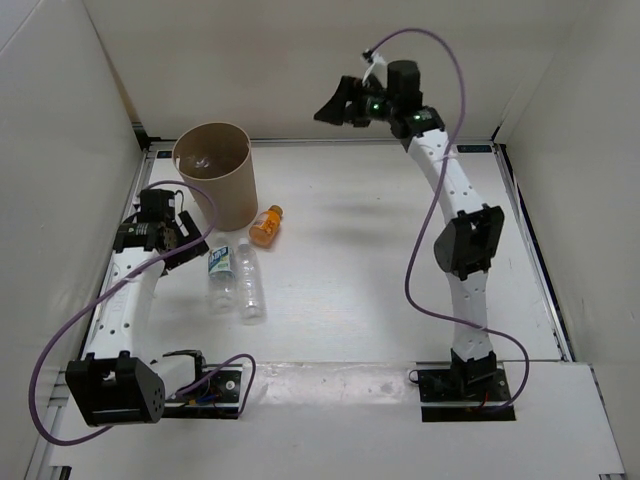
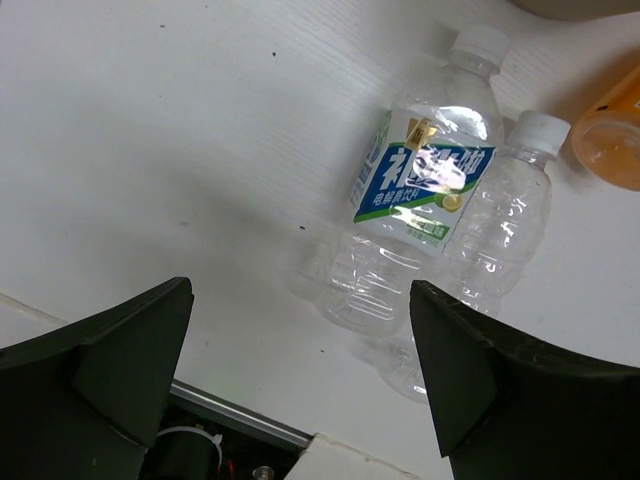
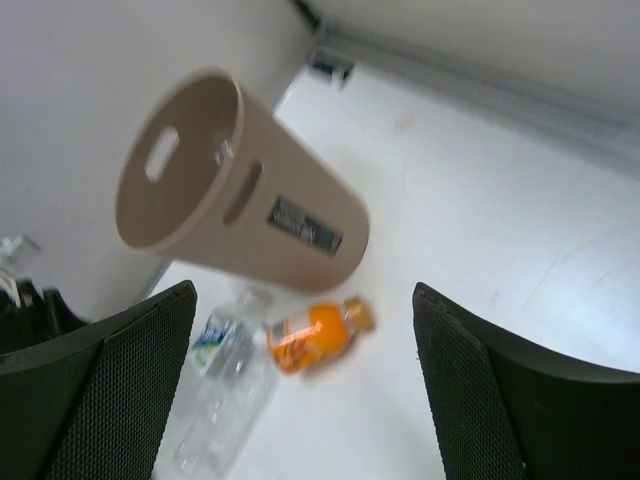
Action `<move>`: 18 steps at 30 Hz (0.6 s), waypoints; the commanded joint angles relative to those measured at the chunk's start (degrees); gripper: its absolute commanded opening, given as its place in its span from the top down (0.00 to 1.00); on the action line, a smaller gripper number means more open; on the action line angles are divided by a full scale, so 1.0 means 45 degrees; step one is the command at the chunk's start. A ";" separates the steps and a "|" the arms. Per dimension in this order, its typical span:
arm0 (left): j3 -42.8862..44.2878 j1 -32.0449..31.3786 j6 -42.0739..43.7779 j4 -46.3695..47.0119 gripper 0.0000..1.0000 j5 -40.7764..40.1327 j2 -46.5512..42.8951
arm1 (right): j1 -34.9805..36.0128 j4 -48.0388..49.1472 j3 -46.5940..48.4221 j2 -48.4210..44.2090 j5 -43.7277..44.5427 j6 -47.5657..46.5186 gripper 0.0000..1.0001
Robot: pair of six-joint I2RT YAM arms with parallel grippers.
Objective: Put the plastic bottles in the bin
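Altogether 3 bottles lie on the white worktop (image 1: 380, 260), and 1 bin (image 1: 238, 192) stands upright at its far left corner.

The bin is a tan, matte, slightly tapered cylinder with a round rim, oval handle slots cut near the top and a small dark sticker on its wall. A faint clear shape shows inside it, too blurred to make out.

Just beside the bin's base lies the orange bottle (image 1: 265, 227), short and stubby, on its side. Nearer the arms, the other 2 lie side by side and touching, white caps pointing toward the bin. These are the labelled bottle (image 2: 420, 190), clear plastic with a ribbed lower body and a white, blue and green wrap, and the plain bottle (image 2: 505, 225), clear, ribbed and slimmer.

Of the 2 black tools, the left tool (image 2: 300, 288) hangs low just beside the 2 clear bottles, its fingers spread wide with nothing between them. The right tool (image 3: 304, 300) is raised over the far side of the worktop, well apart from the bottles, fingers also spread wide and empty.
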 commanded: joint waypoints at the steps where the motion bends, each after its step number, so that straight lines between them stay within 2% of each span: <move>1: -0.0004 0.0045 -0.0344 -0.0463 0.00 -0.0094 -0.0535 | 0.0676 -0.2138 0.0227 0.1273 -0.1704 0.0487 0.10; 7: 0.0015 0.0065 -0.0247 -0.1539 0.00 -0.0095 -0.1199 | 0.1437 -0.2178 -0.0983 0.2171 -0.1784 0.1091 0.10; 13: -0.0003 0.0025 -0.0345 -0.2556 0.00 0.0080 -0.1785 | 0.2101 -0.3134 -0.0476 0.3400 -0.2701 0.1366 0.10; 18: -0.0277 -0.0129 -0.0656 -0.2810 0.00 0.0237 -0.2078 | 0.2297 -0.3623 -0.1176 0.3267 -0.2216 0.1716 0.10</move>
